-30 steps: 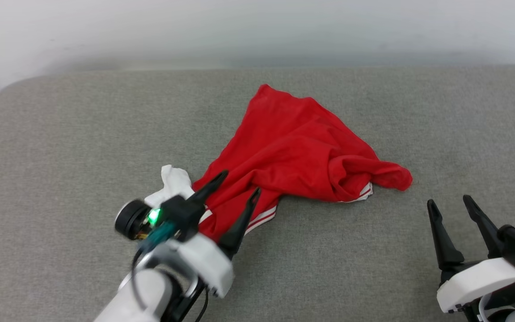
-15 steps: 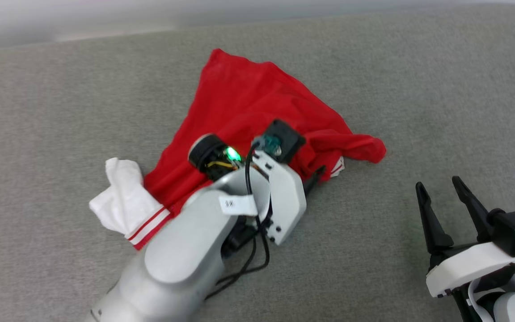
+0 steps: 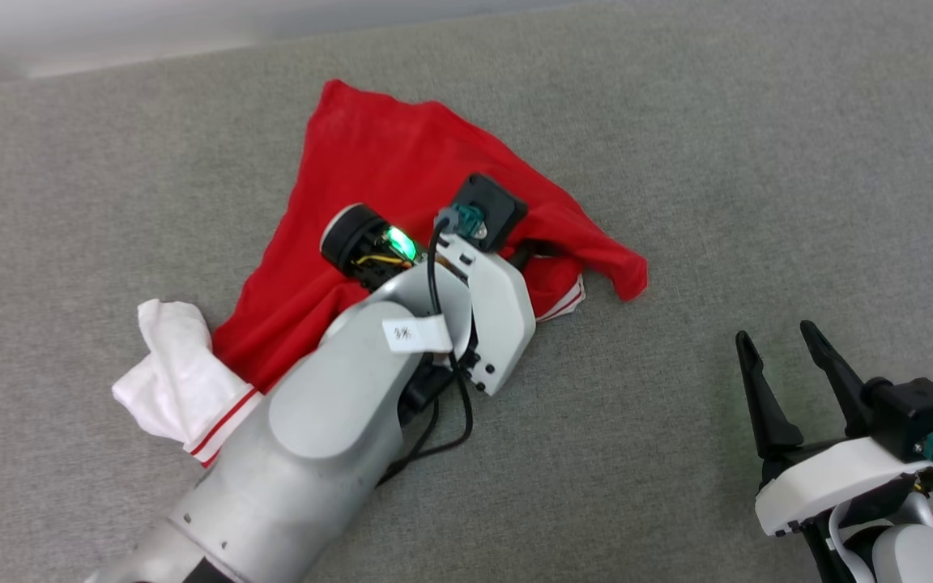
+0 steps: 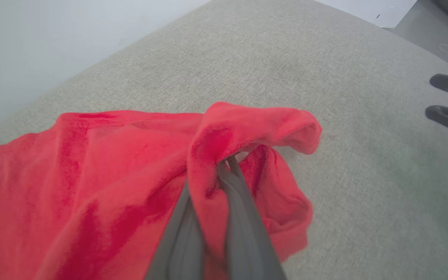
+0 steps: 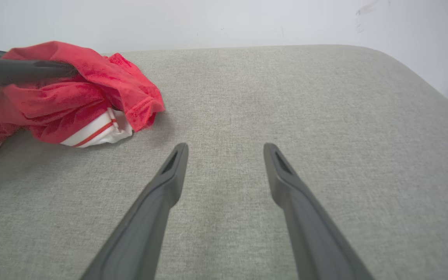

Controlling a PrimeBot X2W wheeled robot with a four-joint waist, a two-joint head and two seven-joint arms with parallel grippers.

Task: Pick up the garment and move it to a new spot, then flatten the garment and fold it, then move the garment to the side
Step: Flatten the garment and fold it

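Garment (image 3: 402, 162) crumpled on grey cushion (image 3: 758, 162); long axis laid from white sleeve (image 3: 167, 372) at left to red fold (image 4: 255, 116) at right. Fold clenched by left claw (image 4: 228, 167). Right claw (image 3: 777, 332) open, seen well apart on right; left arm nearer.

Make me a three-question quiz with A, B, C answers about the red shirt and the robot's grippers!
1. Where does the garment lie?
A. on the grey fabric surface
B. on a wooden floor
C. in a basket

2. What colour is its crumpled sleeve?
A. blue
B. white
C. black

3. How is the left gripper?
A. wide open
B. shut on the garment
C. holding a cup

Answers:
1 A: grey fabric shows all around it.
2 B: the sleeve is white with red stripes at its edge.
3 B: it pinches a red fold, while the right gripper stands open.
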